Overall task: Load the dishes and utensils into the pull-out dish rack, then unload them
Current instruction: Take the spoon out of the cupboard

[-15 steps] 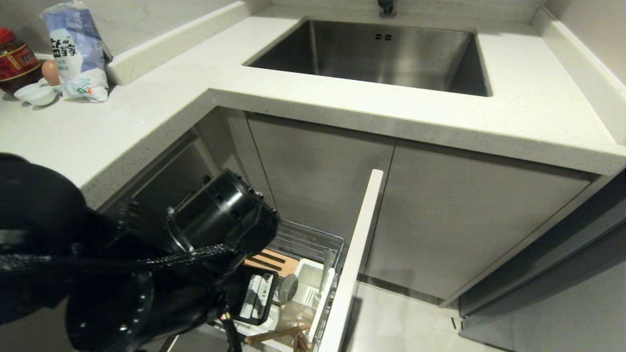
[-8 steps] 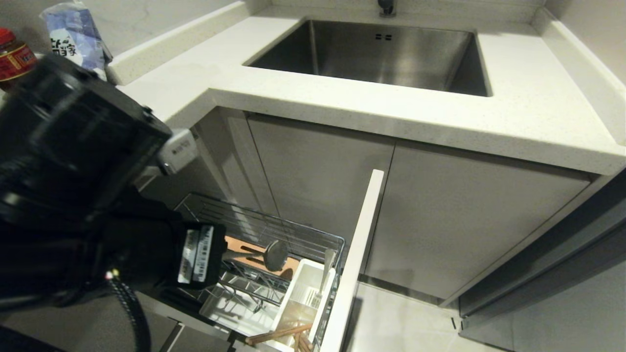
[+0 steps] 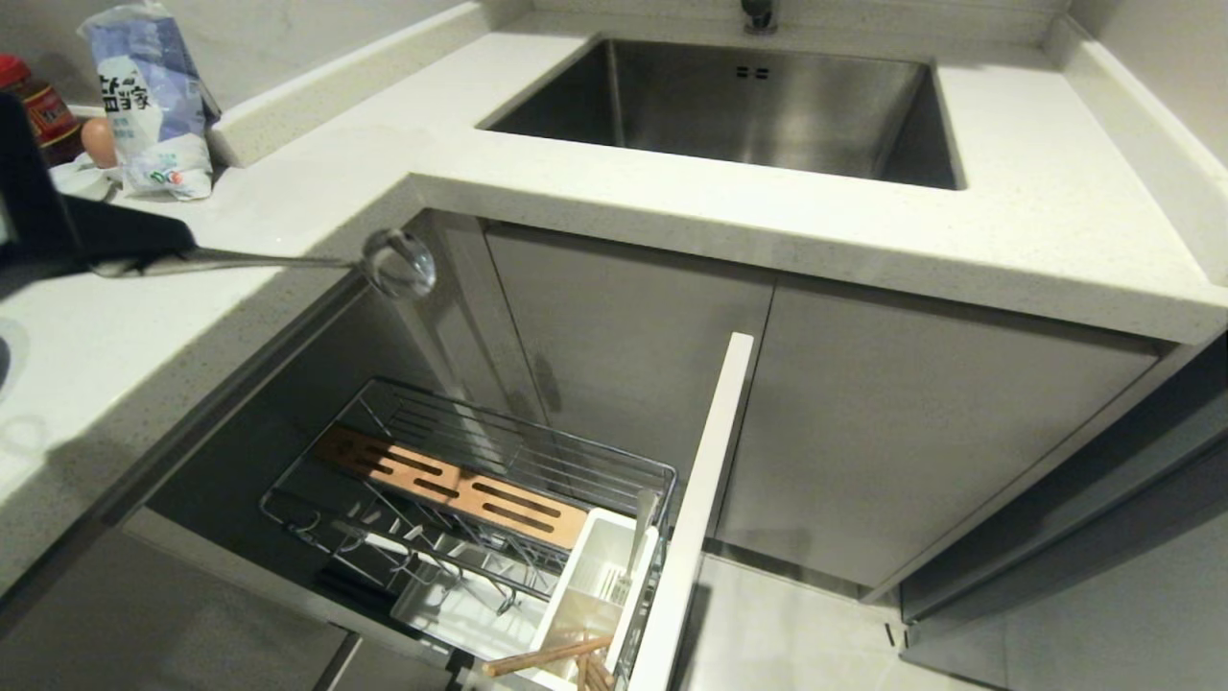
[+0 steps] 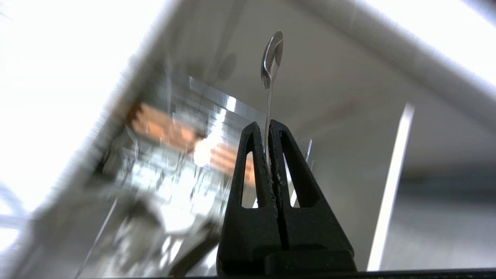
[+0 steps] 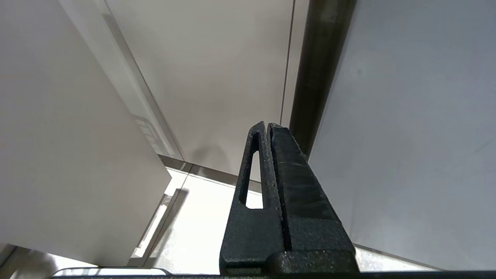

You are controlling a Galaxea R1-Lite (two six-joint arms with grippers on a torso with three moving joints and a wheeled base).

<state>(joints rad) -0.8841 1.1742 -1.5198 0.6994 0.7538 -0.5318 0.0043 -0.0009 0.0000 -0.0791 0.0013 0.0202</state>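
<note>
My left gripper (image 3: 182,251) is at the far left, at counter height, shut on the handle of the long silver spoon (image 3: 398,261). The spoon sticks out level to the right, its bowl over the counter's corner. In the left wrist view the fingertips (image 4: 257,130) pinch the handle and the spoon (image 4: 272,58) points away from them. Below, the pull-out dish rack (image 3: 614,470) stands open with its wooden bar (image 3: 451,485), white caddy (image 3: 600,576) and pale front (image 3: 700,499). Wooden chopsticks (image 3: 547,657) lie in the caddy. The dishes are out of view. My right gripper (image 5: 266,124) is shut and empty, parked low by cabinet panels.
The steel sink (image 3: 748,106) is set in the white counter (image 3: 240,221) behind the rack. A blue-and-white bag (image 3: 153,106), a red-lidded jar (image 3: 38,115), an egg (image 3: 98,139) and white saucers (image 3: 77,178) stand at the back left. Grey cabinet doors (image 3: 863,432) close off the right.
My left arm has risen out of the rack and swung up to the left, carrying the spoon to counter height. The rack, hidden by the arm before, now shows fully.
</note>
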